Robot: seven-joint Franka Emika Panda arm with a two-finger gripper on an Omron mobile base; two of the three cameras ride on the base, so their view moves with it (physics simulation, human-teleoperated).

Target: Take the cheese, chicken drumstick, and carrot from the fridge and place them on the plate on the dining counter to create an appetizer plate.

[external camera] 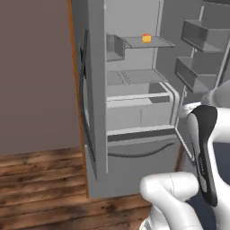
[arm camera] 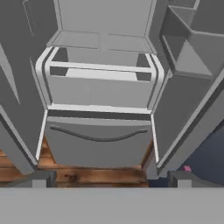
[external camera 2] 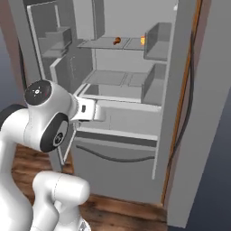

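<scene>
The fridge [external camera: 134, 112] stands open in front of me, both doors swung out. On its upper shelf sits the cheese [external camera: 146, 38], a small yellow block with a red side, which also peeks out beside a bin wall [external camera 2: 143, 40]. Left of it on the same shelf lies the brown chicken drumstick [external camera 2: 117, 40]. My gripper [arm camera: 111, 183] is open and empty. It hangs in front of the fridge at drawer height, well below that shelf, and its fingertips [arm camera: 41, 178] stand wide apart. The hand [external camera 2: 94, 110] points into the fridge. The carrot, the plate and the dining counter are out of view.
Grey door bins [external camera: 197, 36] line the open right door. The left door [external camera: 90, 103] stands edge-on beside a brown wall. Below the shelves are pull-out drawers [arm camera: 98, 89] and a bottom drawer with a curved handle [arm camera: 98, 136]. The floor is wood planks [external camera: 40, 179].
</scene>
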